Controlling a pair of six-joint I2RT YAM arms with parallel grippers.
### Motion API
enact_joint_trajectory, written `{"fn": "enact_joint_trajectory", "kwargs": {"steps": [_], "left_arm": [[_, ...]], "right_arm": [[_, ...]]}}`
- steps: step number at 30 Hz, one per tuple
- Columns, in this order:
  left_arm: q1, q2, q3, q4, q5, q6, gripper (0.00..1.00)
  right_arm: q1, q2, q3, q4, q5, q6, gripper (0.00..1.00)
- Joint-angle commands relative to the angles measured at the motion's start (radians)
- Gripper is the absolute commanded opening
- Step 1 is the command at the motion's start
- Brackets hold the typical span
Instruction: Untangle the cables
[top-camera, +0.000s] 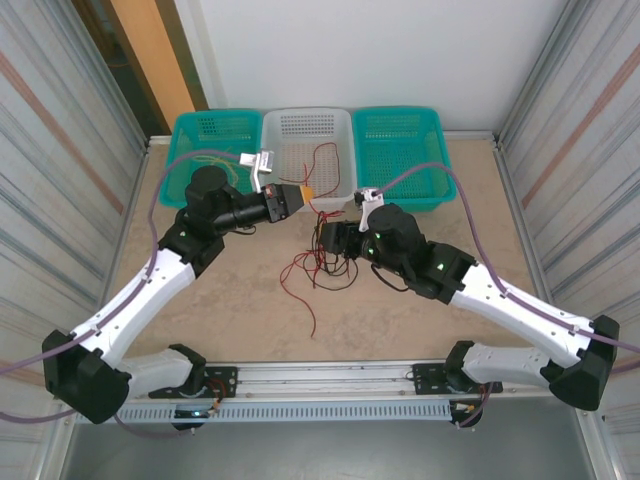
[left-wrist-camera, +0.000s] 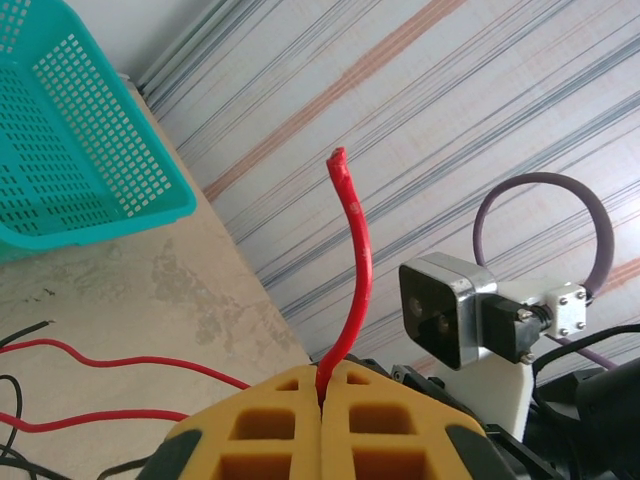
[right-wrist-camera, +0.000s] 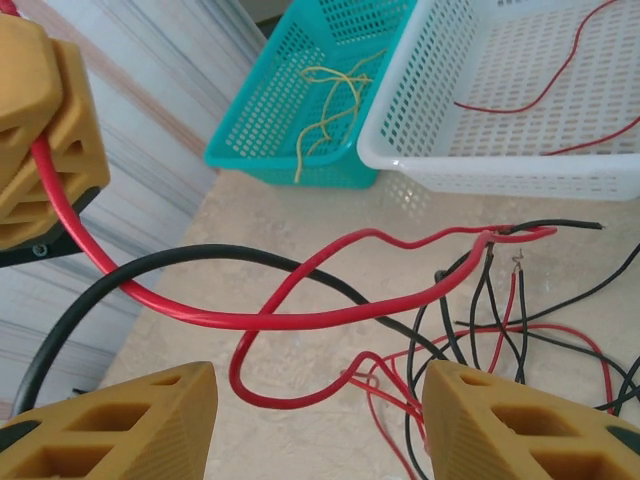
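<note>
A tangle of thin red and black cables (top-camera: 320, 262) lies on the table's middle. My left gripper (top-camera: 305, 192) hangs above its far side, shut on a thick red cable (left-wrist-camera: 358, 260) whose free end sticks up past the pads (left-wrist-camera: 270, 420). That red cable (right-wrist-camera: 300, 320) runs from the left gripper (right-wrist-camera: 40, 130) down across the right wrist view. My right gripper (right-wrist-camera: 320, 410) is open just above the tangle, and a red loop (right-wrist-camera: 265, 392) and a thick black cable (right-wrist-camera: 200, 258) pass between its spread fingers (right-wrist-camera: 520, 420) without touching them. In the top view my right gripper (top-camera: 330, 238) sits at the tangle's right side.
Three baskets stand along the far edge. The left teal basket (top-camera: 200, 130) holds yellowish cables (right-wrist-camera: 320, 90). The white middle basket (top-camera: 345, 185) holds a red cable (top-camera: 322, 155). The right teal basket (top-camera: 400, 150) stands beside it. Striped walls close in both sides.
</note>
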Motion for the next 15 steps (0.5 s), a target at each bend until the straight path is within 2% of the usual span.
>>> {"fn": "enact_joint_trajectory", "kwargs": {"steps": [1,7,15], "left_arm": [[0.008,-0.007,0.027,0.021,0.025,0.009,0.00],[0.008,-0.008,0.013,0.012,0.027,0.019,0.00],[0.008,0.011,0.012,0.051,0.065,-0.001,0.00]], "right_arm": [[0.010,-0.039,0.032,0.034,0.055,-0.035,0.56],[0.020,-0.100,0.031,0.017,0.117,-0.043,0.58],[0.001,-0.007,0.127,-0.041,0.097,-0.060,0.60]]}}
